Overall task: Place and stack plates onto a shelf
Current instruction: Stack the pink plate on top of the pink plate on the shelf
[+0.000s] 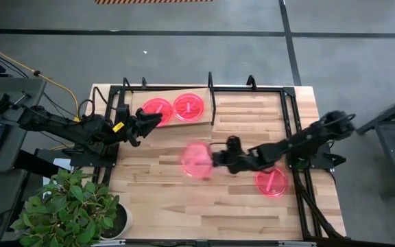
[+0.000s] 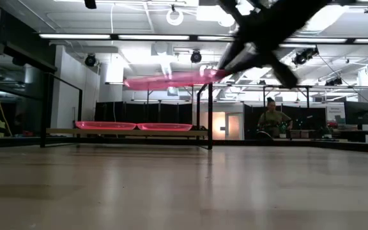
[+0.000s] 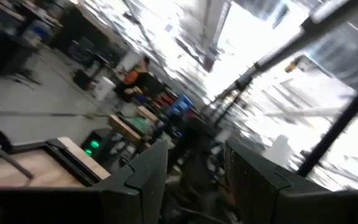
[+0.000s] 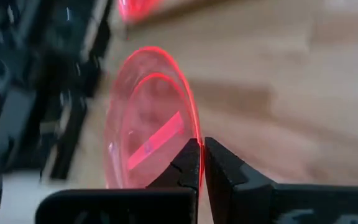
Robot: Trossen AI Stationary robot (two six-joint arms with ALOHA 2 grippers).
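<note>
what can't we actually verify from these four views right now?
- How many plates sit on the shelf: the high and low views show two spots, but stacked plates would look alike.
- Left gripper contents: the high view is too small, and its blurred wrist view points into the room.
- Plate on the table: cut off by the low view's edge.
- Carried plate in the right gripper: smeared in the high view.
</note>
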